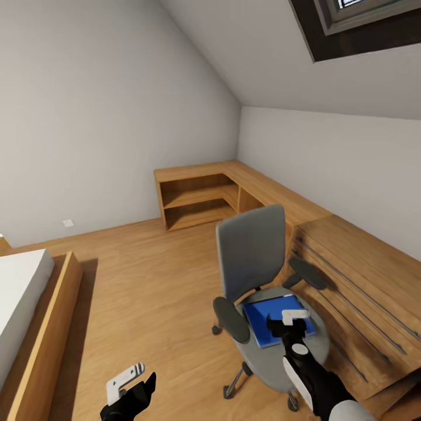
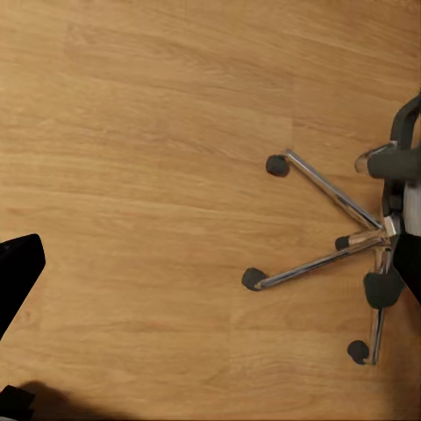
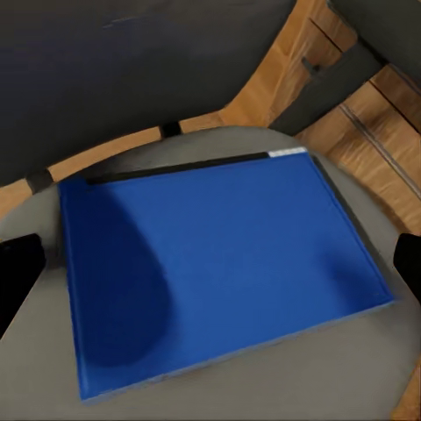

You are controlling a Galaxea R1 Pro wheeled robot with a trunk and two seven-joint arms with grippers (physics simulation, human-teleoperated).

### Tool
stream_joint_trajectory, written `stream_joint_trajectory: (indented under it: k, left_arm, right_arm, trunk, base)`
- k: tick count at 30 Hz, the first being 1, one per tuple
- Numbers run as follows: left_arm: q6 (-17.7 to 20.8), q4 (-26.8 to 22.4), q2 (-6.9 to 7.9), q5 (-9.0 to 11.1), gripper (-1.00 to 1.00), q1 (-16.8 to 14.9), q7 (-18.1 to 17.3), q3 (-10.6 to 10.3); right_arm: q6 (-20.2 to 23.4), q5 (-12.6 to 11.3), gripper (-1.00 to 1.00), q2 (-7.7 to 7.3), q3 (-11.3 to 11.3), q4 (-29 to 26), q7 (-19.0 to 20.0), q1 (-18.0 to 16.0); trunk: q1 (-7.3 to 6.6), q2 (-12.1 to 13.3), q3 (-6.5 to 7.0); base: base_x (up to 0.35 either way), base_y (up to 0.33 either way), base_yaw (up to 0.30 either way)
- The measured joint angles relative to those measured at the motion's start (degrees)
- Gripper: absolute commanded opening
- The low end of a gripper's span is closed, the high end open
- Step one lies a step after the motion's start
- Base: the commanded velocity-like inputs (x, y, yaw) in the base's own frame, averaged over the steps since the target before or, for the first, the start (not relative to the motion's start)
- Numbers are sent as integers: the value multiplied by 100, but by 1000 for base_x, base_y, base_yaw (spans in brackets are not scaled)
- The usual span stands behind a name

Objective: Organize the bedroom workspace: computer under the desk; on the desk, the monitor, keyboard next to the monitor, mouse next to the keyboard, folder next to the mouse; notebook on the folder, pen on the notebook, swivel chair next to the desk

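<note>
Soft even light, faint shadows (darkest beside the bed), slightly blurry renders.

An attic bedroom in a home — the pale ceiling slopes down under a skylight at 1 o'clock. A bed lies at 9 o'clock, low oak shelving lines the far corner at 12 — light wood floor throughout.

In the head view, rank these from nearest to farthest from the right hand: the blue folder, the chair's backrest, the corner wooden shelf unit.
1. Folder: directly beneath the right hand, lying on the chair seat.
2. Chair backrest: upright just beyond the folder.
3. Shelf unit: far off, in the room's corner against the walls.
</note>
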Motion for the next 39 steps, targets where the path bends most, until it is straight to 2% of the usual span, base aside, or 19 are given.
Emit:
stream_joint_trajectory:
  k: [6,13,21,35,39]
  left_arm:
    - [4,0,0,0,100,3,0,0]
    - [4,0,0,1,100,4,0,5]
    - [2,-1,-1,0,100,4,-7,3]
    - [-2,0,0,2,100,1,-9,10]
    - [5,0,0,5,100,3,-11,11]
  right_arm:
    - [-5,-83,100,-67,-210,902,101,-532]
    - [-9,-154,100,-162,-552,1401,116,-815]
    - [39,-195,100,-180,-706,1499,96,-922]
    - [90,-203,100,-107,-722,1486,65,-1030]
    - [329,-208,100,-115,-725,1483,68,-1064]
  trunk:
    - [2,0,0]
    - [3,0,0]
    - [0,0,0]
    - [1,0,0]
    - [2,0,0]
  base:
    - [121,0,0]
    - [32,1,0]
    - [207,81,0]
    - [130,34,0]
    - [150,2,0]
